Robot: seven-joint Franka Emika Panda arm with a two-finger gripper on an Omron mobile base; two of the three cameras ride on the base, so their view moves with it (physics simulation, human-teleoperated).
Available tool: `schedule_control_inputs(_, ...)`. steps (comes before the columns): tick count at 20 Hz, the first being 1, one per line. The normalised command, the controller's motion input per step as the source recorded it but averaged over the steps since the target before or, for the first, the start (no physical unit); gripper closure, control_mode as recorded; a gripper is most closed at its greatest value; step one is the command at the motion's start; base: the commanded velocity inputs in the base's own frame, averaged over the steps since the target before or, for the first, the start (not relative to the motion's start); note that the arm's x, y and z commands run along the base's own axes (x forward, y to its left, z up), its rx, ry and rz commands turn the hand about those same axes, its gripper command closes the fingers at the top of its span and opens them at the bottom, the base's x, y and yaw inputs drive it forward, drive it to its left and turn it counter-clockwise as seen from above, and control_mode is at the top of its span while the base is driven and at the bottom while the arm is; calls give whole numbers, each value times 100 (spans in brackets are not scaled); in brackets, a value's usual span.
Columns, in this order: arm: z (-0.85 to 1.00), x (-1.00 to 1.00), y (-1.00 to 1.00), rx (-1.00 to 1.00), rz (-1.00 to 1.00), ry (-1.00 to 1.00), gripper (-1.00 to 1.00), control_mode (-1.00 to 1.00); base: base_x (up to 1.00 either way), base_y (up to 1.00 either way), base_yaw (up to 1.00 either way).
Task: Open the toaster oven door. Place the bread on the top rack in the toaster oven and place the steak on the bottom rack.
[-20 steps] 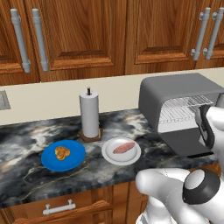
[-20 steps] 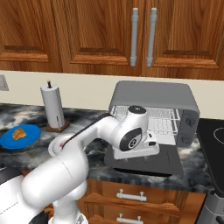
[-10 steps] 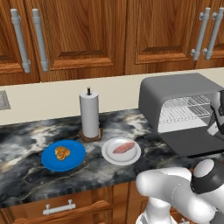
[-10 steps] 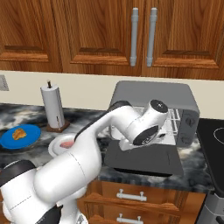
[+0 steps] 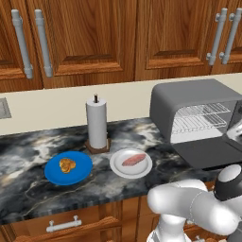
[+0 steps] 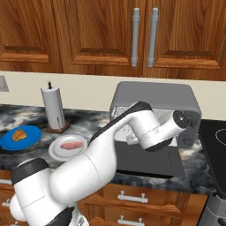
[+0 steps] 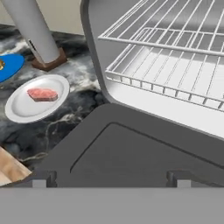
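From my remote station, I saw the white arm reach rightward across the counter (image 5: 28, 160), elbow bent in front of the toaster oven (image 6: 154, 99), the hand looking low over the lowered toaster oven door (image 7: 131, 153). The gripper (image 7: 109, 178) was spread wide and held nothing, its two small dark tips (image 7: 39, 180) poking up at the bottom of the hand view, above the door.

I counted two silver wire racks inside the boxy gray oven: the top rack (image 7: 175, 26) and the bottom rack (image 7: 175, 70), both bare. Two plates sat on the dark marbled stone counter: a round blue plate (image 5: 80, 172) carrying one lumpy golden-brown piece of bread (image 5: 66, 165), and a round white plate (image 5: 118, 170) carrying one flat pink-red steak (image 5: 133, 159). The white plate lay between the blue plate and the oven. One white paper-towel roll (image 5: 97, 123) stood upright on a brown base behind the plates. The door lay flat and open, a dark matte panel with a recessed outline. Wooden cabinets (image 5: 85, 38) with gray bar handles hung above.
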Motion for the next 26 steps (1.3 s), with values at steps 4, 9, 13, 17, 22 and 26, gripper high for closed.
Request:
schedule_control_inputs(4, -1, 33, 5, 8, -20, -18, -100, -100, 0, 0, 0)
schedule_control_inputs(9, -5, 33, 2, 4, -37, 0, -100, -100, 0, 0, 0)
schedule_control_inputs(13, -10, 24, -8, 12, -23, 0, -100, -100, 0, 0, 0)
schedule_control_inputs(17, -18, 10, -16, 15, -10, -17, -100, -100, 0, 0, 0)
schedule_control_inputs(22, -9, 15, -21, 2, 1, -30, -100, -100, 0, 0, 0)
schedule_control_inputs(26, -9, 12, -19, 0, 1, -29, -100, -100, 0, 0, 0)
